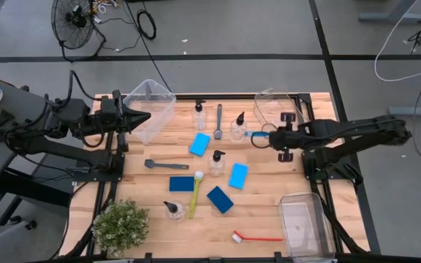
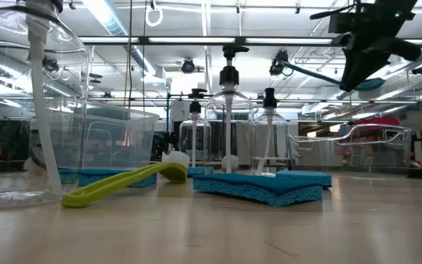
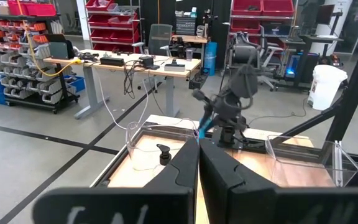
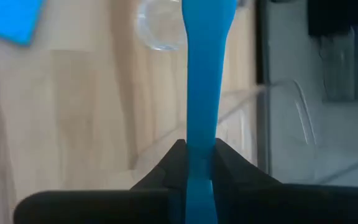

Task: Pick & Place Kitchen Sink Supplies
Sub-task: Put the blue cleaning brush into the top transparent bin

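The right tool (image 1: pixel 264 136) pinches the handle of a blue brush (image 4: pixel 205 74), its two fingers (image 4: pixel 174 163) pressed against the handle on either side. In the low view the brush hangs in the air, well above the table (image 1: pixel 269 212). From above, the tool sits just beside a clear bin (image 1: pixel 272 106) at the table's far right corner, with a clear bottle (image 1: pixel 238 126) close by. The left tool (image 1: pixel 143 117) is pressed together with nothing in it, hovering at the far left by another clear bin (image 1: pixel 154 102). Spread over the middle of the table lie four blue sponges (image 1: pixel 199 144), more small bottles (image 1: pixel 216 164), a grey brush (image 1: pixel 218 120), a darker grey brush (image 1: pixel 165 165) and a yellow-green brush (image 1: pixel 196 194). A red brush (image 1: pixel 256 237) lies near the front edge beside a third bin (image 1: pixel 305 223), and a potted plant (image 1: pixel 120 225) stands at the front left.
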`<state>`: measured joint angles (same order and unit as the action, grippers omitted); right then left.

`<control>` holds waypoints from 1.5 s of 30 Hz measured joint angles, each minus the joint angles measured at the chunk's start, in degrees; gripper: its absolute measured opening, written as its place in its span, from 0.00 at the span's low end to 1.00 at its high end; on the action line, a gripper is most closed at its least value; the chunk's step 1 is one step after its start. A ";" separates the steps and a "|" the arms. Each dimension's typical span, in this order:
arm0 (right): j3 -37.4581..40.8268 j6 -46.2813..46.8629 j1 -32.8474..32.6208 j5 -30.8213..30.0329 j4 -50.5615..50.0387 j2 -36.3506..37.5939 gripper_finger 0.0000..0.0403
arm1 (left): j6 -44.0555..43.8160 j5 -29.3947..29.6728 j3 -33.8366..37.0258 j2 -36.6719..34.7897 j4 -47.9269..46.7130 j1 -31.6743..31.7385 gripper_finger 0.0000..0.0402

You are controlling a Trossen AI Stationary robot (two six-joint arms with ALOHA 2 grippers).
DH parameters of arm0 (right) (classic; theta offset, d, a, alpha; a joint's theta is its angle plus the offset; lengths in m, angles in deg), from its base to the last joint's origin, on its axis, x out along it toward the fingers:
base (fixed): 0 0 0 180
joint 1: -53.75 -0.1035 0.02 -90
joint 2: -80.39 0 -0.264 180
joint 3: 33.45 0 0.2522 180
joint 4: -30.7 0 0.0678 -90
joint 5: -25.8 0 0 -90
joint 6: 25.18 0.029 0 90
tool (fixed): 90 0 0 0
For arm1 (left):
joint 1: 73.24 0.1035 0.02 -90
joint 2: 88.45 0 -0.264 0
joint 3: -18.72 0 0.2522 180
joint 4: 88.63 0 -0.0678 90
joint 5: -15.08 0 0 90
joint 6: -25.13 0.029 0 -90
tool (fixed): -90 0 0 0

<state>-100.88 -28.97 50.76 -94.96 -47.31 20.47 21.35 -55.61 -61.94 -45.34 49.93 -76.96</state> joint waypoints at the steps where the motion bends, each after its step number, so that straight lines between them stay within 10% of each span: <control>1: 0.00 1.63 0.85 -0.71 0.02 0.21 0.10 | 0.01 0.00 0.00 0.00 0.00 0.02 0.04; 17: -0.02 19.36 20.16 -1.23 -2.40 0.83 0.10 | 0.03 0.00 0.00 0.00 -0.02 0.01 0.04; 45: -0.02 14.41 40.70 8.89 6.36 -5.96 0.14 | 0.06 0.00 0.00 0.01 -0.07 0.02 0.04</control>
<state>-100.90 -14.56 91.46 -86.07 -40.95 14.51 21.41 -55.61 -61.94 -45.33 49.86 -76.94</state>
